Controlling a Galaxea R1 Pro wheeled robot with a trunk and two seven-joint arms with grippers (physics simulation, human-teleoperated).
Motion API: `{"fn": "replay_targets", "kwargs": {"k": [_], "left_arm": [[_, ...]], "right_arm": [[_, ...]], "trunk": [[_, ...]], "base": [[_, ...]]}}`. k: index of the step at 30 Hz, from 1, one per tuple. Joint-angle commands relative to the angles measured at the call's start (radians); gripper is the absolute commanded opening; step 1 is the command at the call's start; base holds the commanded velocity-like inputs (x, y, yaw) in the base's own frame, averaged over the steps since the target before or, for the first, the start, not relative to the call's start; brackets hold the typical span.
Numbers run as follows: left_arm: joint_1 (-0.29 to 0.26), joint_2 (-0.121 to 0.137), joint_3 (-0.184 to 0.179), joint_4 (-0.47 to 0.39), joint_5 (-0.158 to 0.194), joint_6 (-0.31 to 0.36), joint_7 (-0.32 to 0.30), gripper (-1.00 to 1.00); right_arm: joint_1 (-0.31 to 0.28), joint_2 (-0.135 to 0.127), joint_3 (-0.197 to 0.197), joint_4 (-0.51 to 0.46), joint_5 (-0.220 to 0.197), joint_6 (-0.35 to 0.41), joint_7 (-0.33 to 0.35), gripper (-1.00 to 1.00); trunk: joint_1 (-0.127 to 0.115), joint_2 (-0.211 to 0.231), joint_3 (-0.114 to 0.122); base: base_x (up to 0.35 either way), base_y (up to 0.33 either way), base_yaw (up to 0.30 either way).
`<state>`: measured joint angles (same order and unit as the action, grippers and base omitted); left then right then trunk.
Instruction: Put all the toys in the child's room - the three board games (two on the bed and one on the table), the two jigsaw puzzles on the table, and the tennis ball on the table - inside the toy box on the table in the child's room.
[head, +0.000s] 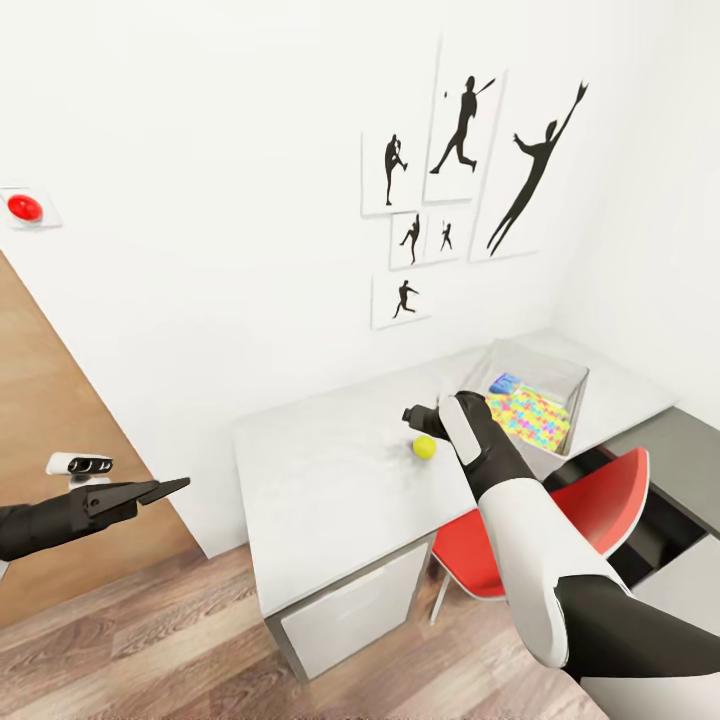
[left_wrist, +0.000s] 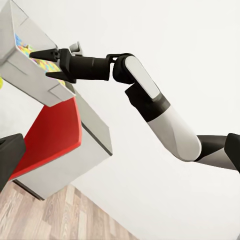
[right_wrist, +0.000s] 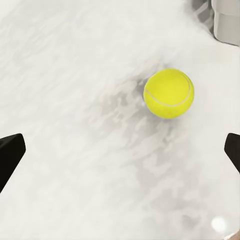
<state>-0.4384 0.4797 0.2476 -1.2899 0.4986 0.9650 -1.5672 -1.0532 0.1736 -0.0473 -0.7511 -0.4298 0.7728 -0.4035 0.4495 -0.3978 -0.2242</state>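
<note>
One tennis ball (head: 425, 447) lies alone on the light grey part of the surface (head: 330, 480), out in the open and a little short of the toy box (head: 570, 395). The box stands further along the same surface toward the corner of the room; inside it a multicoloured jigsaw puzzle (head: 530, 417) lies flat, with the edge of a blue printed board game (head: 503, 382) showing beside it.

The right arm reaches out over the surface, and its right tool (head: 416, 416) hangs just above and beside the ball without touching it. In the right wrist view the ball (right_wrist: 169, 93) sits on the pale marbled top with the two dark fingertips (right_wrist: 10, 155) spread far apart at either edge, so the right tool is released and holds nothing. The left wrist view sees that same tool (left_wrist: 44, 62) from the side, its fingers apart in front of the toy box wall (left_wrist: 30, 70).

The left tool (head: 165, 489) is held low and well away from the surface, over the wood-plank floor near a brown door panel (head: 50, 400); its thin fingers are spread wide apart with nothing between them.

A red chair (head: 590, 520) is tucked under the surface near the box. Black silhouette sports pictures (head: 470, 190) hang on the white wall above, and a red button (head: 24, 208) sits on the wall by the door.
</note>
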Motion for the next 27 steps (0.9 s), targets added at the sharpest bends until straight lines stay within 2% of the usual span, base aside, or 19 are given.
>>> {"fn": "replay_targets", "kwargs": {"k": [1, 4, 12, 27], "left_arm": [[-0.001, 0.0, 0.0, 0.0, 0.0, 0.011, -0.004, 1.0], [-0.001, 0.0, 0.0, 0.0, 0.0, 0.011, -0.004, 1.0], [0.0, 0.0, 0.001, 0.0, 0.0, 0.011, -0.004, 1.0], [-0.001, 0.0, 0.001, 0.001, -0.001, 0.01, -0.004, 1.0]], "right_arm": [[-0.001, 0.001, -0.002, -0.001, -0.011, -0.001, -0.009, 1.0], [-0.001, 0.001, -0.001, -0.001, -0.007, -0.007, -0.009, 1.0], [-0.001, 0.001, -0.002, -0.001, 0.037, -0.025, -0.01, 1.0], [-0.001, 0.001, -0.003, 0.003, 0.045, -0.1, -0.008, 1.0]], "trunk": [[0.001, -0.002, -0.004], [0.001, -0.002, -0.009], [0.001, -0.002, -0.021], [0.001, -0.002, -0.046]], "base": [[0.0, 0.0, 0.0], [0.0, 0.0, 0.0], [0.0, 0.0, 0.0], [0.0, 0.0, 0.0]]}}
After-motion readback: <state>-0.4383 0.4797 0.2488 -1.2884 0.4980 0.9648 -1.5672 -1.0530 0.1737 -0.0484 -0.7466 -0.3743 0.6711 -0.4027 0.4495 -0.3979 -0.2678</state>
